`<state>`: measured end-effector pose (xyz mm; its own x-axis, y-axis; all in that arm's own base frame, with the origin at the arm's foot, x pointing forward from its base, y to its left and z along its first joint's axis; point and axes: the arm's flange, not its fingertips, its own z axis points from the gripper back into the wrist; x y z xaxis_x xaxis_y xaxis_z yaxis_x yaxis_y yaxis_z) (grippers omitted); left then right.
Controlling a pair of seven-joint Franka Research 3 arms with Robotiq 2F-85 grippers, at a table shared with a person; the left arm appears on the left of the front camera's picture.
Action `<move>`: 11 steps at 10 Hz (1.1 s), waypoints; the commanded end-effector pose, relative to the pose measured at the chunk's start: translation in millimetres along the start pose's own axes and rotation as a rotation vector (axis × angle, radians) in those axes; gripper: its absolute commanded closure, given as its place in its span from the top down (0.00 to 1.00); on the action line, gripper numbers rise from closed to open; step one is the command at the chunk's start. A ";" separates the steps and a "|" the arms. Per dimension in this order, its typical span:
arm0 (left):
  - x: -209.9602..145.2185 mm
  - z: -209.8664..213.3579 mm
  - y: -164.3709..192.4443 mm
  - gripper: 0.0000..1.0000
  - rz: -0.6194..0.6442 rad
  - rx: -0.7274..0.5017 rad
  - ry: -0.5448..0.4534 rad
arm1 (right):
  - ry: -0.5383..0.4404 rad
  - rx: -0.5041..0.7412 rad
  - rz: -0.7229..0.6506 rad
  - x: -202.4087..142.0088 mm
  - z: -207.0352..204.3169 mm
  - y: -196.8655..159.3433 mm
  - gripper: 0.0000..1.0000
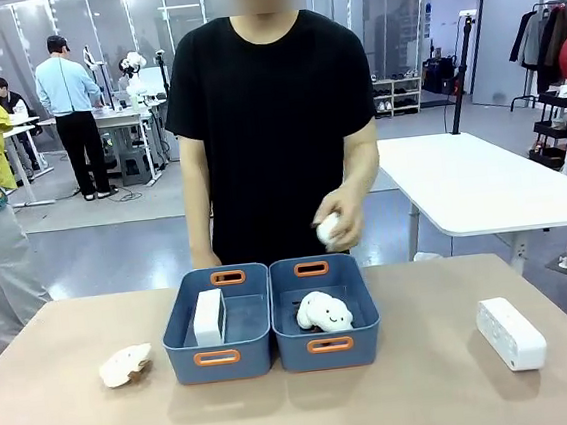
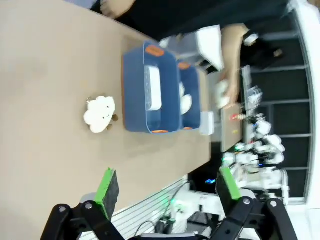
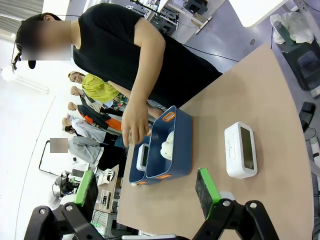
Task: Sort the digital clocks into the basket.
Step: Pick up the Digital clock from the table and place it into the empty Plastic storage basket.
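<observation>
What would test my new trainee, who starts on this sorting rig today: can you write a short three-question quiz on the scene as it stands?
1. Multiple choice: where is the unsorted digital clock? A) in the person's hand; B) on the table, at the robot's far right; C) inside a basket.
2. True or false: the left basket holds a plush toy.
3. Count: how many plush toys lie on the bare table?

Key
1. B.
2. False: it holds the other digital clock, standing on edge.
3. One: a cloud plush toy, to the robot's left of the left basket.
</observation>
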<state>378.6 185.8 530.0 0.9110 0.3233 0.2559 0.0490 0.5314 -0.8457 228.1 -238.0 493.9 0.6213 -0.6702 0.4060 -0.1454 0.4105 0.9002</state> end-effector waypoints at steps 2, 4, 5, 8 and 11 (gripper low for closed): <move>16.8 48.8 85.1 1.00 0.122 -0.180 -0.021 | -0.003 0.011 0.006 -0.3 -0.6 0.1 1.00; -6.4 72.4 118.6 1.00 0.169 -0.137 -0.059 | -0.003 0.011 0.006 -0.3 -0.6 0.1 1.00; -20.2 73.1 96.4 1.00 0.154 -0.152 -0.072 | -0.003 0.011 0.006 -0.3 -0.6 0.1 1.00; -20.2 73.1 96.4 1.00 0.154 -0.152 -0.072 | 0.087 -0.249 0.012 2.4 -10.5 17.9 1.00; -20.2 73.1 96.4 1.00 0.154 -0.152 -0.072 | 0.338 -0.621 0.189 27.1 -92.0 24.4 1.00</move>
<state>338.0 289.5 476.9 0.8822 0.4446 0.1553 -0.0203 0.3653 -0.9307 285.2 -198.7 513.4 0.7696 -0.4529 0.4501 0.0989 0.7809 0.6168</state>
